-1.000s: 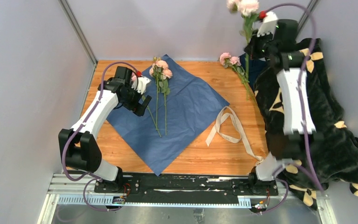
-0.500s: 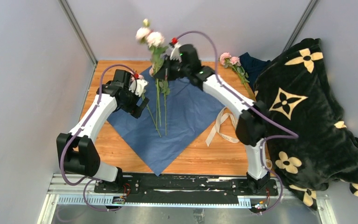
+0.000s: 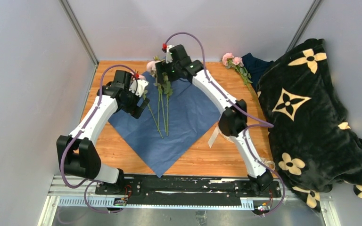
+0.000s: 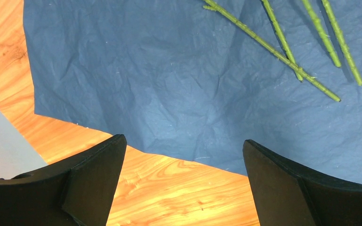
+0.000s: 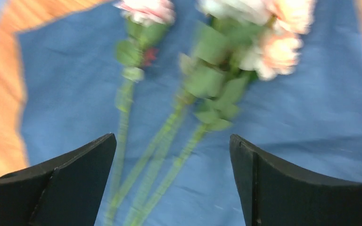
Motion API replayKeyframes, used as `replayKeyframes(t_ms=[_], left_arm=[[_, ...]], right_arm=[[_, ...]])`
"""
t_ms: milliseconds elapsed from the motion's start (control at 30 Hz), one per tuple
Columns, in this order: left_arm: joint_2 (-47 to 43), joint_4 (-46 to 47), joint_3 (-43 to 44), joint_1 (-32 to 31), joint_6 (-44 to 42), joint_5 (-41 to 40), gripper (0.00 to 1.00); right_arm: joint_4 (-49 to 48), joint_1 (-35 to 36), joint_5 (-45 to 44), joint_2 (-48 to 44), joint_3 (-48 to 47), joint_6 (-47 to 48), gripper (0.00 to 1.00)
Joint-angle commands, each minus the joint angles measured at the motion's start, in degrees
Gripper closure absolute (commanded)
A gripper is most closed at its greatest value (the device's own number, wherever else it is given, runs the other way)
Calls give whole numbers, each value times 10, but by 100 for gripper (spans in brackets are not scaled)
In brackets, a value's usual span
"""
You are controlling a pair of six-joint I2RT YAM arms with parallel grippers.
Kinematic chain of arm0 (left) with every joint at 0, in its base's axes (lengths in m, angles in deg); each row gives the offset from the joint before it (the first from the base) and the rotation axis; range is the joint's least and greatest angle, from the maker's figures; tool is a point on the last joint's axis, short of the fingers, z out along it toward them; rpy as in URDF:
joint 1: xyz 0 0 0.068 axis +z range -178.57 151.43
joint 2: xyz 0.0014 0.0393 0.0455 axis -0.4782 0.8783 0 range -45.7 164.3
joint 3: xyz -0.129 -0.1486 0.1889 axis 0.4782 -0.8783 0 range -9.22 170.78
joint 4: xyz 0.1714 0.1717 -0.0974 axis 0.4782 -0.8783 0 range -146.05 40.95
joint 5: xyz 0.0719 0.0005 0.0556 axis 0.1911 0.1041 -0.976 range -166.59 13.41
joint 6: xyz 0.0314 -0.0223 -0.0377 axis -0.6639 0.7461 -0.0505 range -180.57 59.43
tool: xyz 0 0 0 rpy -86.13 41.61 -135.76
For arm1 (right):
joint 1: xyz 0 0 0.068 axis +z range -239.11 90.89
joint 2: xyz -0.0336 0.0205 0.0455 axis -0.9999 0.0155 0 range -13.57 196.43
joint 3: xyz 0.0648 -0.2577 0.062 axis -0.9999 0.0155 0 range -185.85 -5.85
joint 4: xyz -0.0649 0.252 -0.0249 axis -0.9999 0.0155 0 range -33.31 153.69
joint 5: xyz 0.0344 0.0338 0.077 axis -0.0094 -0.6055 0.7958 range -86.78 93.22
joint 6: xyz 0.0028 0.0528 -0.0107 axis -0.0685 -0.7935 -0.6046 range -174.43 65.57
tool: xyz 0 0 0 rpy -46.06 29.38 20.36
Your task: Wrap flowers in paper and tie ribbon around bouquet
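Paper (image 3: 188, 117), dark slate-blue face up, lies flat as a diamond on the wooden table (image 3: 217, 160), one corner pointing at the near edge. The flowers (image 3: 165, 90) lie on its far-left part, pink heads toward the far corner and thin green stems running toward the near side.

The right gripper (image 3: 162, 74) hangs just above the flower heads at the far corner of the paper. Its wrist view is blurred, but the two black fingers stand wide apart with nothing between them, and the roses lie loose on the sheet below.

The left gripper (image 3: 143, 106) is over the left part of the paper, just left of the stems. Its fingers are also spread wide and hold nothing.

The ribbon (image 3: 212, 137) lies on bare wood right of the paper, mostly hidden under the right arm.

A second small bunch (image 3: 234, 63) of pink roses lies at the far right of the table, beside a black blanket (image 3: 311, 117) with cream flower shapes.
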Motion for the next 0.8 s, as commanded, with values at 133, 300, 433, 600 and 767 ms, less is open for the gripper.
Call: replayKeyframes(t_ms=[133, 300, 433, 600, 767], left_arm=[[-1, 19, -11, 4, -9, -6, 0], [8, 18, -11, 4, -8, -16, 0], [7, 19, -17, 4, -10, -21, 0], [16, 18, -24, 4, -10, -35, 0], [33, 19, -27, 4, -10, -47, 0]], right_arm=[[90, -185, -177, -261, 327, 226, 29], [101, -273, -261, -230, 362, 289, 40], [114, -303, -276, -148, 296, 319, 38], [128, -324, -320, -37, 184, 328, 33], [83, -323, -355, 27, 161, 334, 39]])
